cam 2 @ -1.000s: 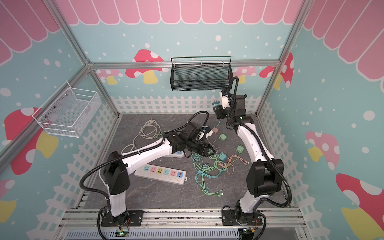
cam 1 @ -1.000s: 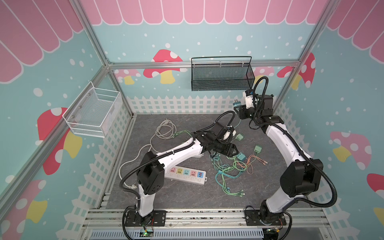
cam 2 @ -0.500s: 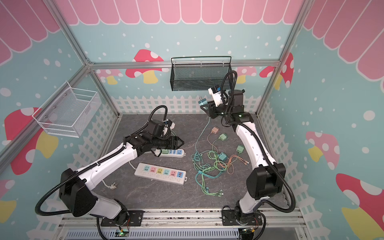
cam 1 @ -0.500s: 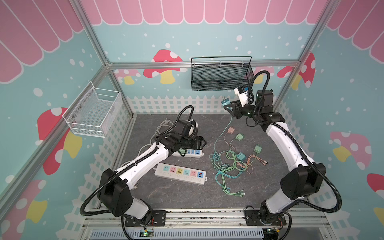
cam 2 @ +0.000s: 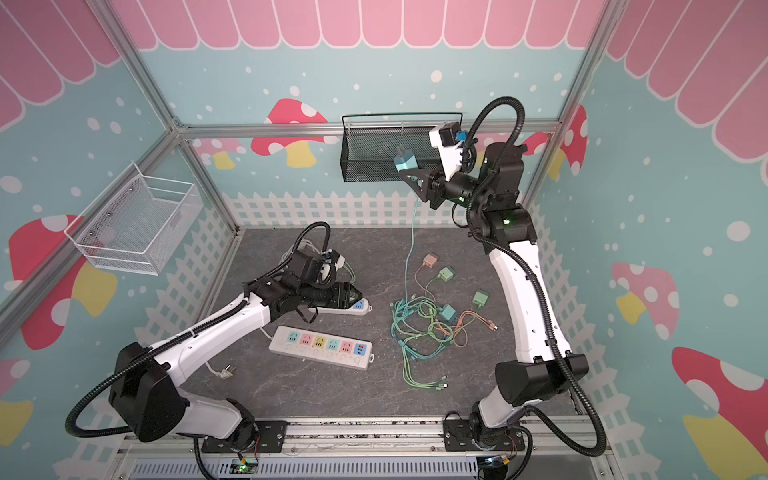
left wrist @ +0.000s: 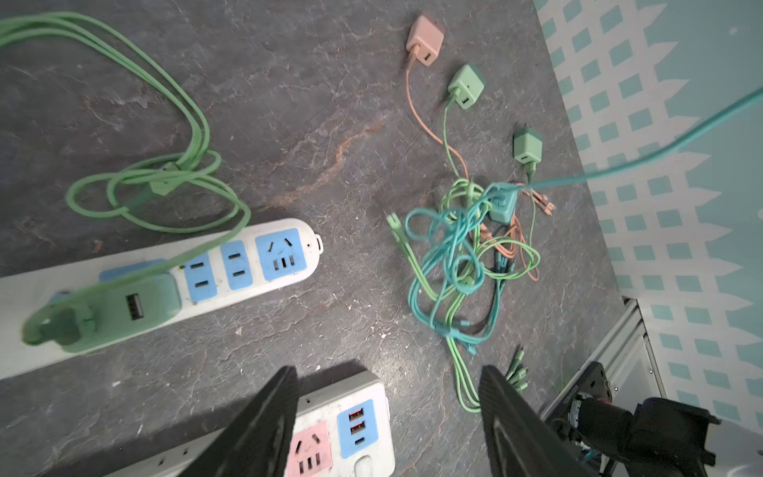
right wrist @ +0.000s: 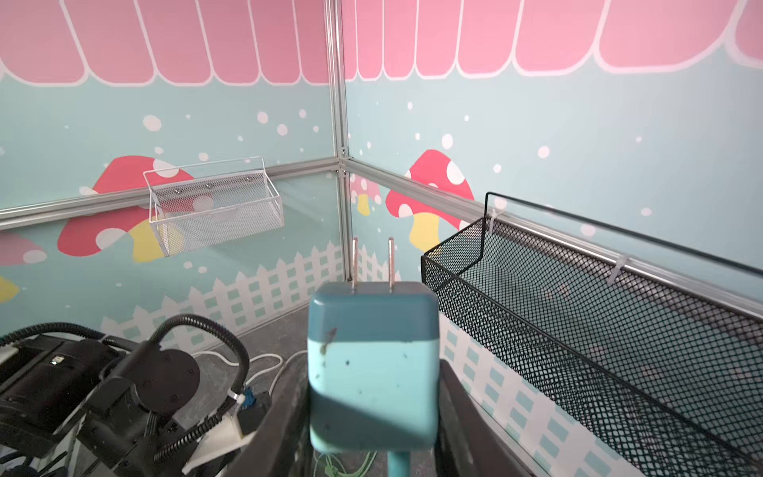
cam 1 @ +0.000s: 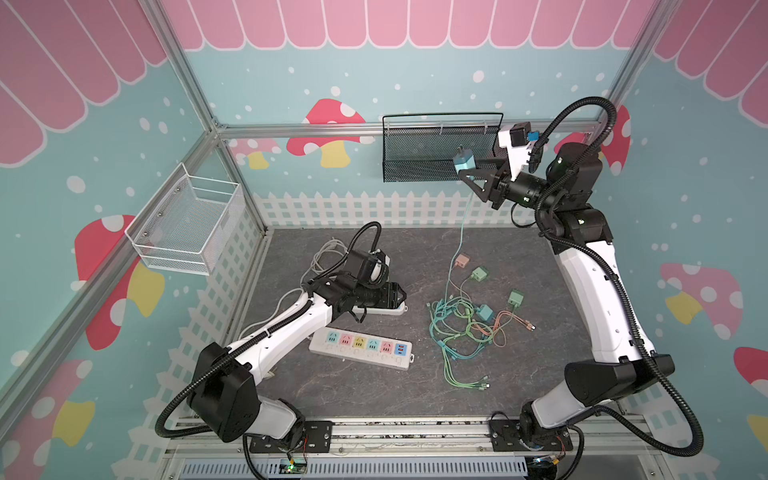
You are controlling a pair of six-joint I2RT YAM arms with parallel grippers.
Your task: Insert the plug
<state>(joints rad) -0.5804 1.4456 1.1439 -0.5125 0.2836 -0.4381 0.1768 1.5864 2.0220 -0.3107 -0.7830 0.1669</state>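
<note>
Blue plug (cam 1: 463, 161) held upper right
The right tool (cam 1: 473, 176) pinches the plug, likely light and rigid, by its flat sides, prongs free; the left tool (left wrist: 388, 371) hangs spread near a strip (cam 1: 390, 309).

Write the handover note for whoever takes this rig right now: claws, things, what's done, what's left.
Right claw: shut on the blue plug, held high beside the black basket, prongs pointing away from the claw. Its cable hangs down to the tangle.
Left claw: open, empty, low over the two strips.
Done: a green plug sits in the blue strip. The colour strip has nothing in it.
Left: bring the blue plug down, turn its prongs to a free socket, push it in.
</note>
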